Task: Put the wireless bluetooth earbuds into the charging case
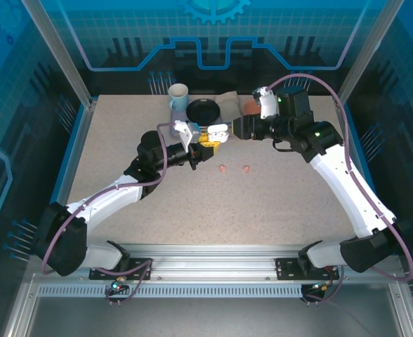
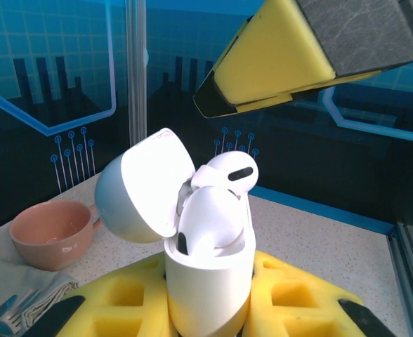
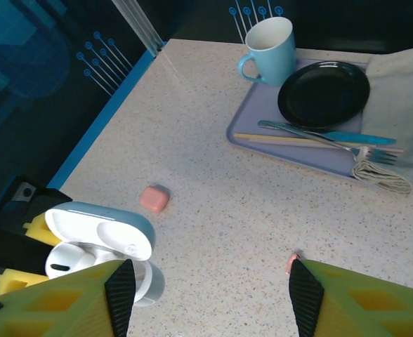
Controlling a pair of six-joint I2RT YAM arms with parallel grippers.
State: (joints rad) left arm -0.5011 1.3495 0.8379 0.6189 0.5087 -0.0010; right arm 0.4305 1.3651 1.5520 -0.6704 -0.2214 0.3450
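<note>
Case: the charging case (image 2: 210,281) stood upright with its lid (image 2: 147,186) swung open, and 2 white earbuds (image 2: 213,217) sat in its top, heads sticking out.
Left gripper: the left gripper (image 2: 210,312) had its yellow fingers clamped on the case's lower body, near the centre of the top view.
Right gripper: the right gripper (image 3: 212,284) had its fingers apart with nothing between them, just right of the case in the top view.
Pink blocks: 2 small pink blocks (image 1: 223,168) lay apart on the bare table (image 1: 298,203), below the case in the top view.
Tray: the tray (image 3: 263,137) at upper middle held a blue mug (image 3: 270,49), a black plate (image 3: 324,93) and a fork (image 3: 312,137); a cloth (image 3: 396,119) covered its right end.
Left wrist view: a pink mug (image 2: 52,235) sat at lower left.
Right wrist view: the lid's hollow inside faced up at lower left.
Room: the table's lower half lay open between the arms, and blue walls closed its edges.
</note>
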